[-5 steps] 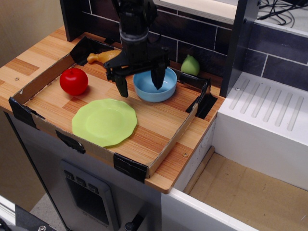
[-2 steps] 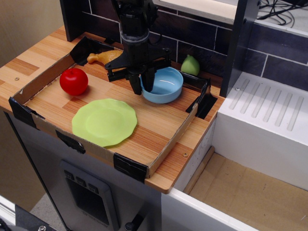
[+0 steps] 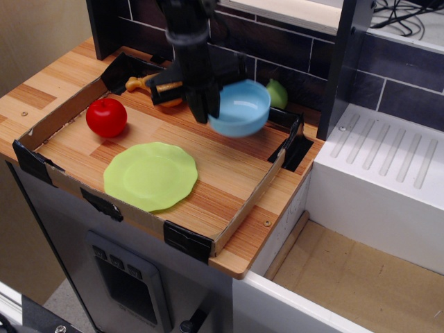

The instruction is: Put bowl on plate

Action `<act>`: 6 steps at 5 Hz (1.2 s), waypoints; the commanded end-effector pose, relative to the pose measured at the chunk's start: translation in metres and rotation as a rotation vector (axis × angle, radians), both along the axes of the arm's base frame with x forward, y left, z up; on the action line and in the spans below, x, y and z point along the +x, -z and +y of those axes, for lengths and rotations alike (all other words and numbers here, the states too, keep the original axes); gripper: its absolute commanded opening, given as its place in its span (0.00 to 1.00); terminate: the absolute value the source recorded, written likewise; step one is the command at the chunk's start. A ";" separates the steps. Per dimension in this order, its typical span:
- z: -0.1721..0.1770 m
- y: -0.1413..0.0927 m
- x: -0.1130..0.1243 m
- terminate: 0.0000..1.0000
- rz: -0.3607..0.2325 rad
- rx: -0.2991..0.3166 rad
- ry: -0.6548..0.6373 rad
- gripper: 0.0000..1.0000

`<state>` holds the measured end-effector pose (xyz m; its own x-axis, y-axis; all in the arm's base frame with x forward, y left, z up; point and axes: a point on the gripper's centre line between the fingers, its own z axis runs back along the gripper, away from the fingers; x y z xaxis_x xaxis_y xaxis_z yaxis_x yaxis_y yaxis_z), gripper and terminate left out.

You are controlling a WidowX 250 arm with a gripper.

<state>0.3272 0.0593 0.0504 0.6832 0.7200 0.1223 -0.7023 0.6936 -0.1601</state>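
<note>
Wooden tabletop (image 3: 52,83) with low-walled tray (image 3: 229,184), dark tile wall behind. Claw (image 3: 206,111) pinched on left rim of blue bowl (image 3: 241,107), bowl off the surface, tilted, far right of tray. Green plate (image 3: 150,175) near-left, apart. Red apple (image 3: 106,116) far left.

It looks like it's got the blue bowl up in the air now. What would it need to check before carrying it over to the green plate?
1. Bowl held: the gripper is shut on the left rim of the bowl. Ok.
2. Bowl off the wood: it hangs above the tray floor with a shadow below it. Ok.
3. Bowl level: it tilts a little. Cannot tell if the grip is firm.
4. Plate free: nothing lies on the plate. Ok.
5. Path open: the apple sits left of the way to the plate, apart from it. Ok.
6. Pear behind the bowl: touching or not, cannot tell.
</note>
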 end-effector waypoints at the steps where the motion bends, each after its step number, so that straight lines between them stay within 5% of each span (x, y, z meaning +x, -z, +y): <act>1: 0.026 -0.032 -0.039 0.00 -0.055 0.003 0.049 0.00; 3: 0.058 -0.019 -0.072 0.00 -0.035 0.025 0.059 0.00; 6: 0.064 0.013 -0.084 0.00 -0.024 0.110 0.120 0.00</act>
